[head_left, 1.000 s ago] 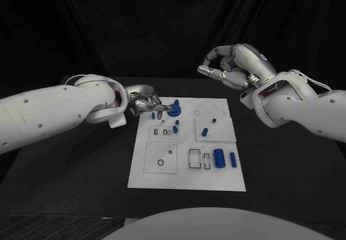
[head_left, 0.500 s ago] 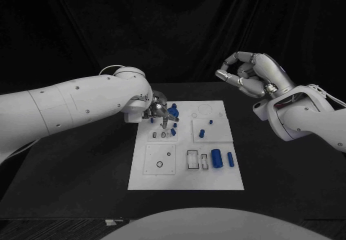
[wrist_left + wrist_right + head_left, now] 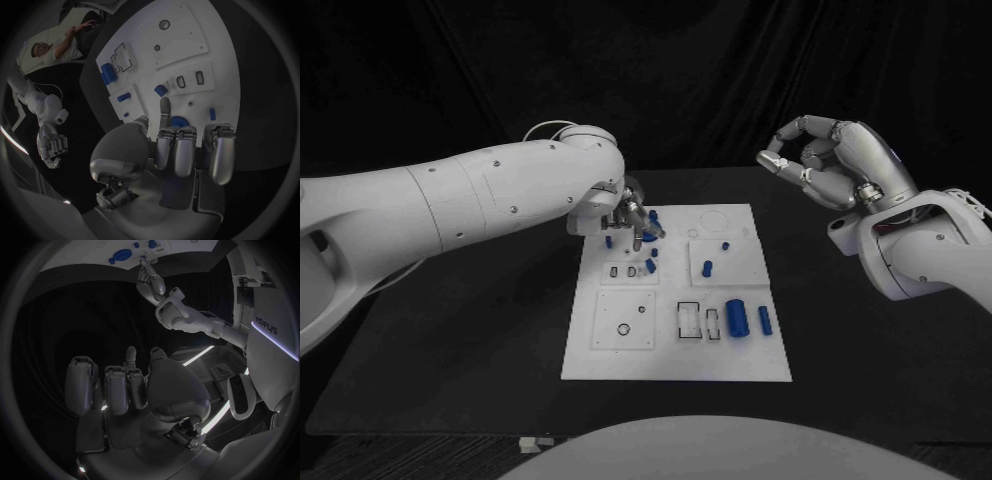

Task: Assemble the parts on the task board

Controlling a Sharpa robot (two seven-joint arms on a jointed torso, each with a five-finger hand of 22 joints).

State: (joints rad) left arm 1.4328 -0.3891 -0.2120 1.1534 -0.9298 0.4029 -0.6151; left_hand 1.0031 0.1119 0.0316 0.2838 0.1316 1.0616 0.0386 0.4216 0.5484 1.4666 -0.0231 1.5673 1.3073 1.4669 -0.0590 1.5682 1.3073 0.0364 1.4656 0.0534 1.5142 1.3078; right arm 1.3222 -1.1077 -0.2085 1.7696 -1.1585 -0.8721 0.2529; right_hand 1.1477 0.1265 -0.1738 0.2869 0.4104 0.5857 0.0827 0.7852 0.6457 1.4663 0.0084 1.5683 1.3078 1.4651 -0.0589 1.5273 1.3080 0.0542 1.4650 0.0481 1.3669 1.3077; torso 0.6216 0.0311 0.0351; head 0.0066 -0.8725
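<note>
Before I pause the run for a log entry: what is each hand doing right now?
Left hand: over the task board, fingers among the blue parts; cannot tell if it holds one.
Right hand: raised beside the board, fingers curled, holding nothing.

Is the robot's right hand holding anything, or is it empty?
Empty. The silver right hand hangs raised beside the white task board, fingers curled inward with nothing between them; the right wrist view also shows bare fingers.
</note>
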